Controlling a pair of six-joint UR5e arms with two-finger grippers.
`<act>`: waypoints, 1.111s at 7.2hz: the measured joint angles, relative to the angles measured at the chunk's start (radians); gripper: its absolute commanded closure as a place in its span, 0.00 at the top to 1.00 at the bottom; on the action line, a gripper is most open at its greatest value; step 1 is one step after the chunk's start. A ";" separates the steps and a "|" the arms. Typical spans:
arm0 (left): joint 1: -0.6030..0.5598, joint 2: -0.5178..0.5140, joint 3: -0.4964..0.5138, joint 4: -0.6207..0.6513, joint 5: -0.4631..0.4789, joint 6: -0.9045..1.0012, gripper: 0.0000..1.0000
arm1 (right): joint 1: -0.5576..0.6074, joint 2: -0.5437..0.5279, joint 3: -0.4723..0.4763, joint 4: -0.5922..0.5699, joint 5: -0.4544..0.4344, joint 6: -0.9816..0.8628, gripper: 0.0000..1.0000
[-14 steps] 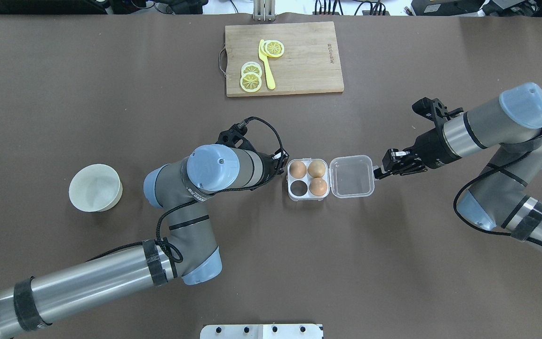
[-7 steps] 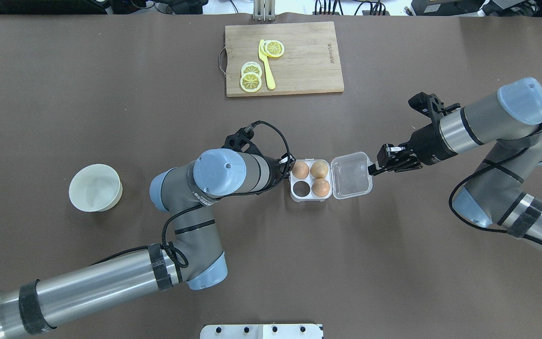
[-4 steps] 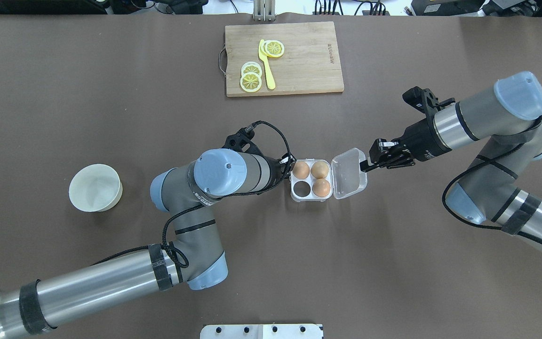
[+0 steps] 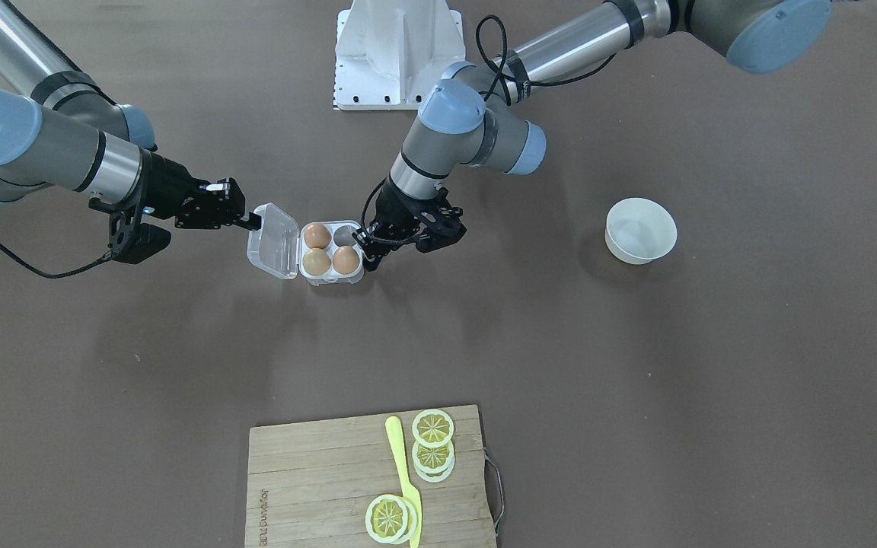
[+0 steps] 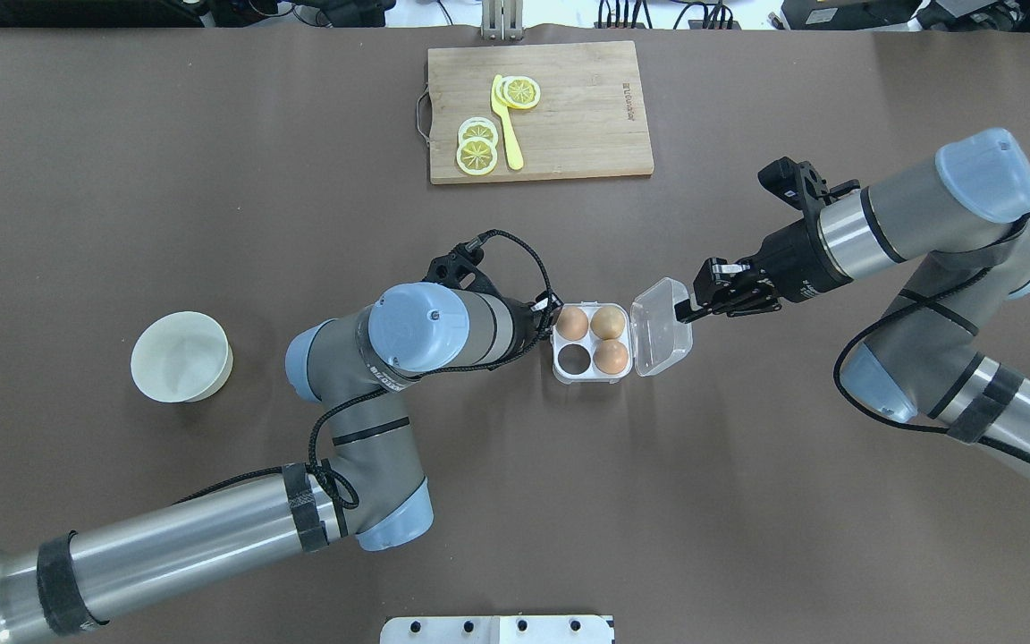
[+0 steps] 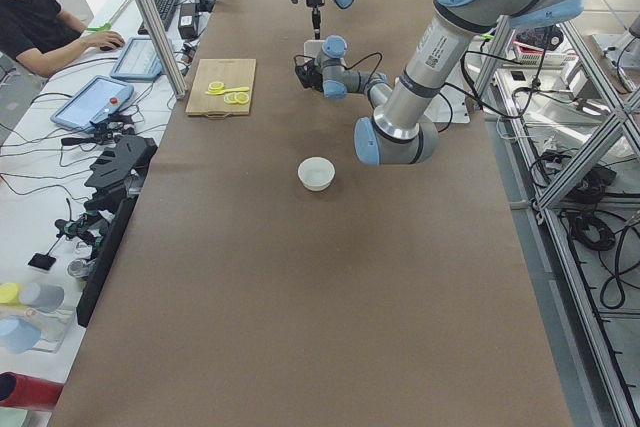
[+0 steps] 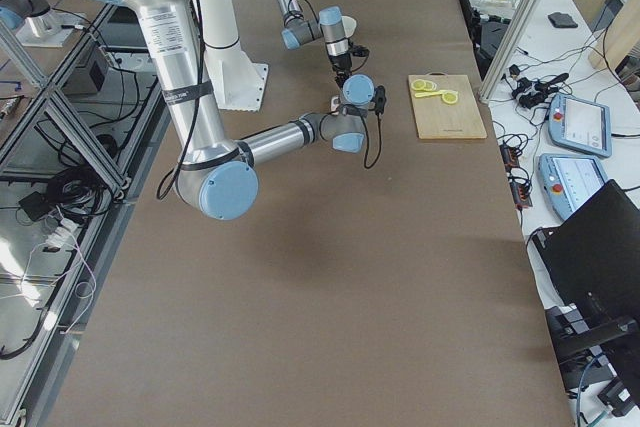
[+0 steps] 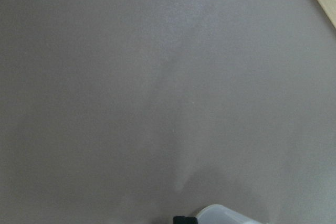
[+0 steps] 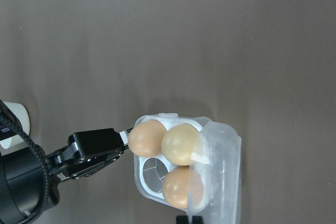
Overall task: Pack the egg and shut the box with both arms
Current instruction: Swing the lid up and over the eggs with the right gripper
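The clear box (image 5: 590, 376) (image 4: 332, 279) stands mid-table with three eggs in it. An orange-brown egg (image 5: 572, 323) (image 9: 148, 137) lies in the cell nearest my left gripper (image 4: 362, 245). A second one like it (image 5: 610, 356) and a paler tan egg (image 5: 606, 321) fill two more cells, and one cell is empty. My left gripper's fingers (image 9: 97, 145) are closed at the box's left rim. My right gripper (image 5: 684, 311) (image 4: 254, 222) is shut on the edge of the lid (image 5: 662, 329) (image 9: 223, 177). It holds the lid tilted up, partly open.
A white bowl (image 5: 181, 356) (image 4: 640, 230) stands empty to the left, beyond my left arm's elbow. A wooden cutting board (image 5: 586, 107) with lemon slices and a yellow knife lies at the far edge. A person (image 6: 40, 17) sits beside the table.
My right gripper has moved left and upward, swinging the lid from flat on the table to tilted up. My left arm moved slightly right at the box's rim, then stayed.
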 measured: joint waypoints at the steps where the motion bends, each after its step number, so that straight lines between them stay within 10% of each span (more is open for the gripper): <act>1: 0.000 0.000 0.000 0.000 0.000 -0.001 0.00 | 0.000 0.002 0.001 0.000 0.000 0.000 0.00; 8: 0.002 -0.003 -0.004 -0.003 0.000 -0.023 0.00 | -0.010 0.040 0.030 0.000 -0.002 0.057 0.00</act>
